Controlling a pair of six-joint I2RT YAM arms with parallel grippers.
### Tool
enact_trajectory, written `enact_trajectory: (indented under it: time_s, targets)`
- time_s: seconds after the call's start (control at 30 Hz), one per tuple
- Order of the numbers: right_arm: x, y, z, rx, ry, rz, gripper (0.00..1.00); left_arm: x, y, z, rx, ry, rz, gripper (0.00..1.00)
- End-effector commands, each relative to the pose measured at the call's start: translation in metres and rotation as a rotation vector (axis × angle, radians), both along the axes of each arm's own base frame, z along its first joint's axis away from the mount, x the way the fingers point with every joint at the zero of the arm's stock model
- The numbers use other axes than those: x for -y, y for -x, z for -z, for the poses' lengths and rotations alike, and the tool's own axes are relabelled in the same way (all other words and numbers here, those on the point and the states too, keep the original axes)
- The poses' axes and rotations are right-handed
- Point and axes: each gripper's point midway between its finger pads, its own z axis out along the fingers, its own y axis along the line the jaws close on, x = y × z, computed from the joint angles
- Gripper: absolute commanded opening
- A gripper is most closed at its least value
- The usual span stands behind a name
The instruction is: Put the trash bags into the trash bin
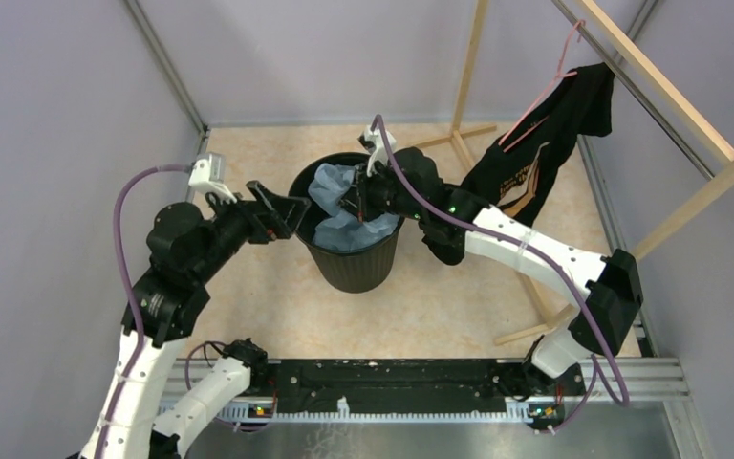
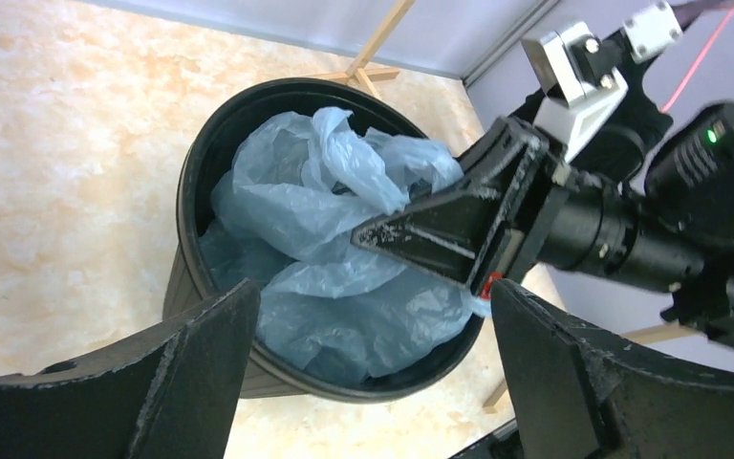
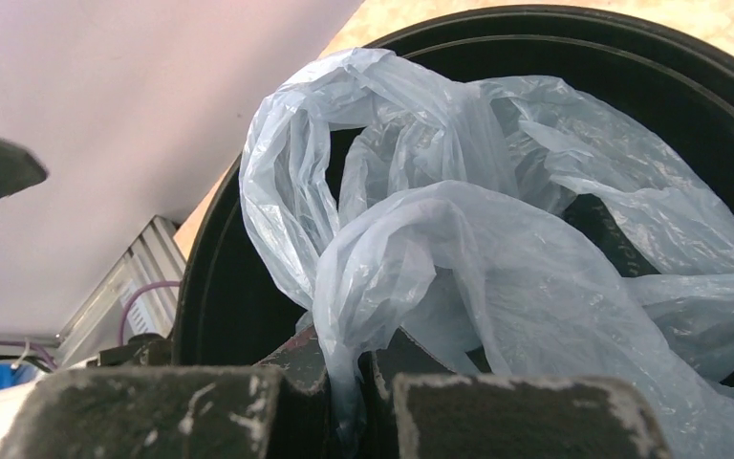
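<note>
R gripper [image 3: 344, 406] was pinched shut on a fold of the blue trash bag [image 3: 497, 287]. Bag sat bunched inside the trash bin [image 1: 356, 273], top poking above the rim. L gripper [image 1: 287, 212] was spread wide by the rim, empty. Risk: film clings to R pads on release and drags back out.

One black trash bin [image 1: 354, 268], pale blue trash bags [image 1: 339, 228] bunched together, number unclear, two robot arms, left arm [image 1: 177, 244] and right arm [image 1: 526, 251], one wooden rack [image 1: 669, 91], one black garment [image 1: 535, 163], one pink hanger [image 1: 538, 107]

Trash bags [image 1: 333, 187] in trash bin [image 1: 358, 270]; right tool [image 1: 359, 199] over them.
</note>
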Motion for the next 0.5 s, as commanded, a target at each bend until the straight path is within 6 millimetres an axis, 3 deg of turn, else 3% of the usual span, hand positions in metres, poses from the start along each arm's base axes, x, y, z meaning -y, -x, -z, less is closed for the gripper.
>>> enact_trajectory:
  time_s: [0.0, 0.13, 0.33, 0.47]
  targets:
    - [-0.004, 0.006, -0.024, 0.013, -0.09, -0.031, 0.0, 0.007, -0.026, -0.027, -0.004, 0.1, -0.048, 0.93]
    - [-0.004, 0.011, -0.025, -0.003, -0.113, -0.043, 0.0, 0.026, -0.051, -0.018, -0.083, 0.09, -0.002, 0.87]
    - [-0.003, 0.016, -0.023, -0.016, -0.118, -0.06, 0.0, 0.047, -0.071, -0.001, -0.123, 0.081, 0.07, 0.82]
    - [0.001, 0.016, -0.023, -0.009, -0.105, -0.05, 0.0, 0.053, -0.084, 0.012, -0.166, 0.037, 0.08, 0.68]
